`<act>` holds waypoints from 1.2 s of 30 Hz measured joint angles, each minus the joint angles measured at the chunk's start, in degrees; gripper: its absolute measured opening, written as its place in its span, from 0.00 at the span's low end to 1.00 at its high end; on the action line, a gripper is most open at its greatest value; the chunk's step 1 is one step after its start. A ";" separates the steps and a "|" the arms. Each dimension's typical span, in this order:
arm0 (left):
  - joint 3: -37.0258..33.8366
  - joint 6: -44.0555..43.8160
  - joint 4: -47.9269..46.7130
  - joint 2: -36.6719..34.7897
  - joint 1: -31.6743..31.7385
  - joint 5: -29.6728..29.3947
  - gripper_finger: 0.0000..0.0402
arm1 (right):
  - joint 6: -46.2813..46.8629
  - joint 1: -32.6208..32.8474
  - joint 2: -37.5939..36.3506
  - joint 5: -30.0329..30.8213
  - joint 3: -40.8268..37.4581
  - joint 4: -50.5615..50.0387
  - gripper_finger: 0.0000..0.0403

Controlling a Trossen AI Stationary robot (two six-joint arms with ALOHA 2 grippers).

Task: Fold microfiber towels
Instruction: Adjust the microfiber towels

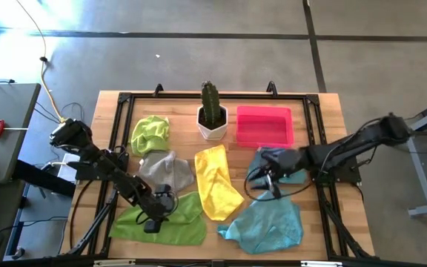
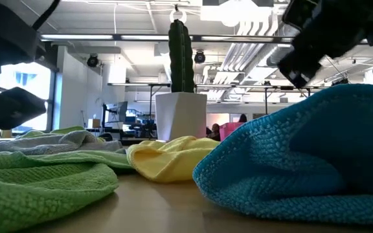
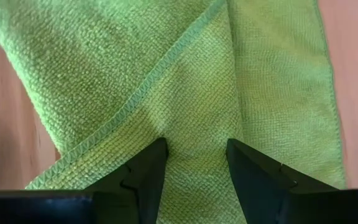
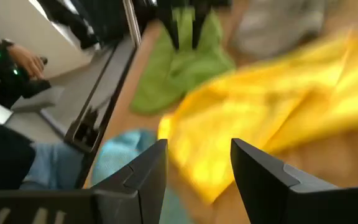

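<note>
A lime green towel (image 1: 161, 219) lies flat at the table's near left, one hemmed edge (image 3: 148, 87) folded over it. My left gripper (image 1: 153, 222) points down at it, fingers open (image 3: 197, 146) on either side of a strip of cloth. My right gripper (image 1: 256, 178) is open and empty (image 4: 199, 146), raised between the yellow towel (image 1: 217, 182) and a light blue towel (image 1: 282, 165). A second light blue towel (image 1: 265, 222) lies near right. A grey towel (image 1: 165, 169) and a second lime green one (image 1: 150, 133) lie bunched at the left. My left gripper comes at the lime green towel from above, pointing down, its open fingertips (image 3: 151, 155) at the cloth just beside the folded-over hem. I cannot tell whether they touch the cloth. The towel lies flat on the table.
A cactus in a white pot (image 1: 213, 119) and a pink tray (image 1: 264, 126) stand at the far middle. A black frame (image 1: 124, 100) runs around the table top. Bare wood shows between the towels near the front edge (image 2: 160, 207).
</note>
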 joint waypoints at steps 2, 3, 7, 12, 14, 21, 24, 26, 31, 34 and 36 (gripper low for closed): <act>-0.06 1.25 0.96 0.19 0.00 -0.58 0.41 | 4.89 2.75 3.03 0.70 0.00 0.27 0.42; -0.06 1.38 1.06 0.22 0.02 -0.83 0.41 | 7.83 4.05 4.39 0.78 0.00 0.20 0.42; -0.08 1.45 1.15 0.24 0.00 -1.34 0.41 | 19.10 9.23 9.28 0.69 0.00 1.51 0.42; -0.15 1.44 1.82 0.32 0.02 -2.39 0.41 | 26.84 15.64 15.23 1.22 0.01 3.88 0.42; -0.15 1.19 2.60 0.33 0.07 -3.54 0.41 | 29.65 17.57 17.32 1.30 0.01 3.82 0.42; -0.38 0.97 7.75 0.62 0.13 -4.96 0.41 | 40.46 22.21 22.14 -1.27 0.00 2.54 0.42; -0.37 0.97 9.08 0.59 0.13 -4.96 0.41 | 45.50 24.55 22.49 -3.91 0.27 0.63 0.41; -0.37 0.97 9.02 0.59 0.13 -4.96 0.41 | 49.13 26.17 22.39 -5.99 0.33 -1.11 0.41; -0.32 0.97 9.08 0.55 0.62 -4.98 0.41 | 56.86 30.01 21.88 -13.40 0.29 -5.61 0.37; -0.30 0.99 9.11 0.51 1.09 -6.31 0.41 | 58.71 31.06 21.75 -17.87 0.19 -7.93 0.32; -0.28 0.97 9.17 0.48 1.57 -7.44 0.41 | 58.07 31.15 21.56 -18.68 0.13 -7.76 0.28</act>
